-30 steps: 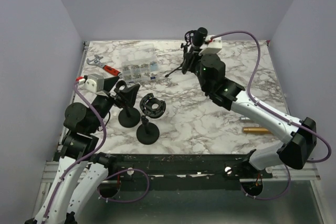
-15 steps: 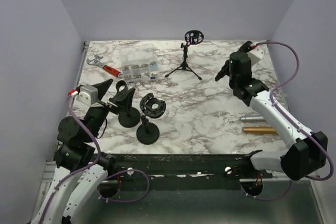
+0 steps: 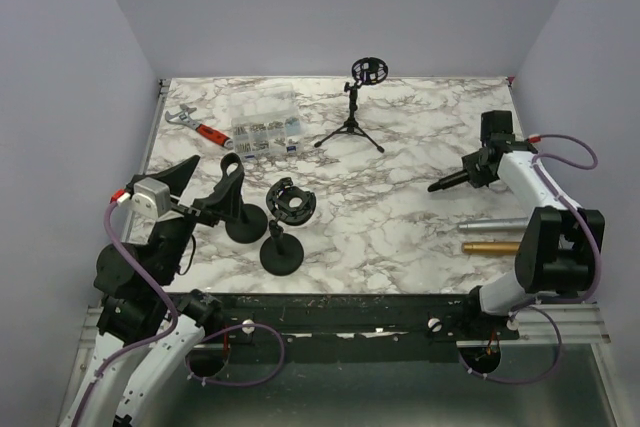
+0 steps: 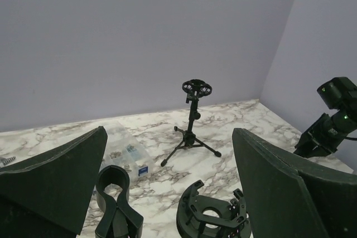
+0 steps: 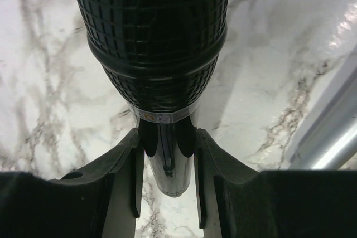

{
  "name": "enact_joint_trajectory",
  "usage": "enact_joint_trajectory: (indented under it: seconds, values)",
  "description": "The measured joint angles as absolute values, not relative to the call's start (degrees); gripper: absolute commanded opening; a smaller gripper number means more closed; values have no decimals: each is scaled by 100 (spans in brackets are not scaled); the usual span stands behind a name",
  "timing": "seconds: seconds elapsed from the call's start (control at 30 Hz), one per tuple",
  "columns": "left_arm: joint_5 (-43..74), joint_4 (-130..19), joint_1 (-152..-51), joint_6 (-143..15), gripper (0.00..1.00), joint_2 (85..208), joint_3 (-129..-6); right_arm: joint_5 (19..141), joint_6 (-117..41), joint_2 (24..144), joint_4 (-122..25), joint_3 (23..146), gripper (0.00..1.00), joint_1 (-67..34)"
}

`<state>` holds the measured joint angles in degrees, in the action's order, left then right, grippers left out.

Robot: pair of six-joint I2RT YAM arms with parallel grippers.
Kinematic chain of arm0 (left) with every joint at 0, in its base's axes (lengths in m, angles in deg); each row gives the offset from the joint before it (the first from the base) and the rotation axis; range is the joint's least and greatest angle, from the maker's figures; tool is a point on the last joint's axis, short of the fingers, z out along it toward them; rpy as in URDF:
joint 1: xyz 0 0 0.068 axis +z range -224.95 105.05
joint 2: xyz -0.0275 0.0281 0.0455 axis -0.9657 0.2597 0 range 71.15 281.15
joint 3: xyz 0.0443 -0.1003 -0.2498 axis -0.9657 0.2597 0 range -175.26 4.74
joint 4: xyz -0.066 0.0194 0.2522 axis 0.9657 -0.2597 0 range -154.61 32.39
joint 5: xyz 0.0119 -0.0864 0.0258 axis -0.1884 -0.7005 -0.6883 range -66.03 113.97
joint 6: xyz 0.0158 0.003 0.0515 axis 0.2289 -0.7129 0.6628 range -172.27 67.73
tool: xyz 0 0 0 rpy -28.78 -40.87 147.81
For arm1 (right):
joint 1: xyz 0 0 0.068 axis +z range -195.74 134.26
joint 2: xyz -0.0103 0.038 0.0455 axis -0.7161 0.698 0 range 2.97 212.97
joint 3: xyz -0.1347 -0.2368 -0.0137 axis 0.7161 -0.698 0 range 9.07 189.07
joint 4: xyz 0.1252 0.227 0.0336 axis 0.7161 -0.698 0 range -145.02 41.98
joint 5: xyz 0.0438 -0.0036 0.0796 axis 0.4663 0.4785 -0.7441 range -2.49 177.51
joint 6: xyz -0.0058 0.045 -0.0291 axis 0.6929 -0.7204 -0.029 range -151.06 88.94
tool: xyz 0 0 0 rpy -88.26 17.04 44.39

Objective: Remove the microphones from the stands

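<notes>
Marble-patterned white-and-grey tabletop [image 3: 400,217], lilac walls on three sides.

Item 1: black tripod stand with ring-shaped shock mount [image 3: 352,119], far centre. The ring is empty. One second ago the right arm stood at this ring with the microphone in it. Half a second ago the ring was already bare.

Item 2: black cylindrical microphone with ribbed grille [image 3: 448,183], now well apart from the stand. It hangs near-level at the table's right side, just beyond a silver tube [image 3: 495,222] and a brass-coloured tube [image 3: 492,246]. Held by the right gripper [image 3: 472,174], which pinches its slim tail end, pads against both sides in the wrist view. Judged: removal done, only a put-down left.

Item 3: left gripper [image 4: 167,188], fingers spread wide and holding nothing, facing a black round-based desk holder [image 3: 245,222].

The microphone hangs over the marble, not resting on it. The small label on its body is unreadable, and the grille is cropped in the wrist view.
</notes>
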<state>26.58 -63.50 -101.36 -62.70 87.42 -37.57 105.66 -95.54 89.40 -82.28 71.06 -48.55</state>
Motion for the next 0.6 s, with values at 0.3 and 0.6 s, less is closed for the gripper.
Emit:
enact_joint_trajectory:
  seconds: [0.3,0.6]
  values:
    - [2865,-6372,-10213,-6174,99,8580,-3757,10099,-10239,9201,-8792,7041,1,-5246]
    - [2968,-6372,-10250,-6130,99,8549,-3757,10114,-10706,8726,-8844,6484,1,-5622]
